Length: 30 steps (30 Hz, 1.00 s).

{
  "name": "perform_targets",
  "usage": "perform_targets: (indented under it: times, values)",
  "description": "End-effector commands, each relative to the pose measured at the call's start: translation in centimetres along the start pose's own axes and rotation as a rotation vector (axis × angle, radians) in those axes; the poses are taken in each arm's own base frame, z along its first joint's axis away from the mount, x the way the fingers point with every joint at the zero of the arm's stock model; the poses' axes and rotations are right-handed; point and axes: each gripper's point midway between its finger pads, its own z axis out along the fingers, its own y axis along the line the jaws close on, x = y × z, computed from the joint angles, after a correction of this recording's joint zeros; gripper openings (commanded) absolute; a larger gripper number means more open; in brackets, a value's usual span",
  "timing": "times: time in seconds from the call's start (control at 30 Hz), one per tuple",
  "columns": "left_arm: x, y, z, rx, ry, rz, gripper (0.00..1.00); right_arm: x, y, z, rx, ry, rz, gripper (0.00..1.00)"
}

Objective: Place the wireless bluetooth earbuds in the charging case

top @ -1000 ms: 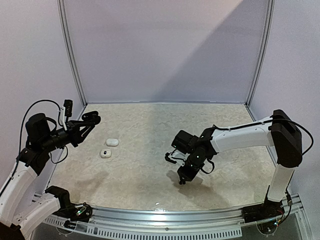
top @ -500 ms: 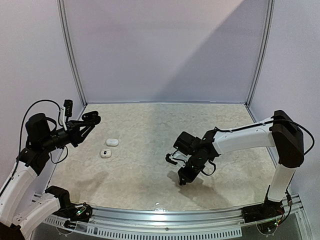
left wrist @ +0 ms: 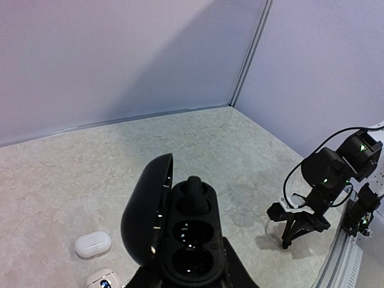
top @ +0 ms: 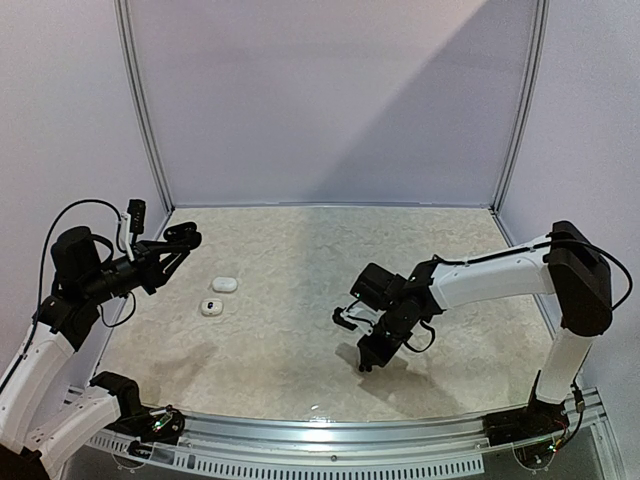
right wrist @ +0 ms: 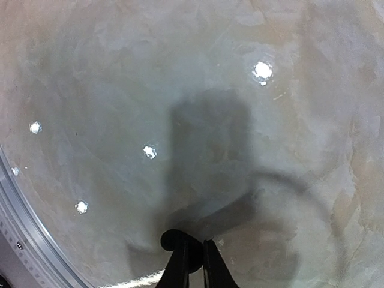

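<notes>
So my left gripper [top: 180,242] hangs left of the smooth white pebble-shaped case [top: 224,285], clamping a black case [top: 192,238]; my right gripper [top: 362,364] points down, well to its right.

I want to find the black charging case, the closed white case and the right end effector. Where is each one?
black charging case [left wrist: 191,246]: left wrist view, on its open base.
closed white case [left wrist: 93,244]: left wrist view, on its top.
right end effector [top: 364,364]: top external view, at its fingertips.
</notes>
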Motion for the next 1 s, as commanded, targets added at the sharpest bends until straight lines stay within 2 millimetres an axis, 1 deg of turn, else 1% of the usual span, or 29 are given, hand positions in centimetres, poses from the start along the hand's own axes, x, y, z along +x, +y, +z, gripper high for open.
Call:
perform_targets:
  times: [0.0, 0.2, 0.43, 0.63, 0.97]
  values:
    - [0.1, -0.2, 0.1, 0.01, 0.005, 0.009, 0.0, 2.3, 0.6, 0.2, -0.036, 0.078, 0.015, 0.06]
    - [0.1, -0.2, 0.1, 0.011, 0.005, 0.011, 0.0, 2.4, 1.1, -0.1, -0.06, 0.076, 0.011, 0.0]
    - [0.2, -0.3, 0.1, 0.012, 0.005, 0.011, 0.0, 2.1, 1.6, -0.3, -0.077, 0.068, 0.014, 0.0]
    - [0.2, -0.3, 0.1, 0.012, 0.006, 0.012, 0.0, 3.1, 1.6, 0.0, -0.045, 0.105, 0.004, 0.11]
    - [0.2, -0.3, 0.2, 0.015, 0.008, 0.011, 0.0, 3.5, 2.6, 0.6, -0.049, 0.114, 0.005, 0.13]
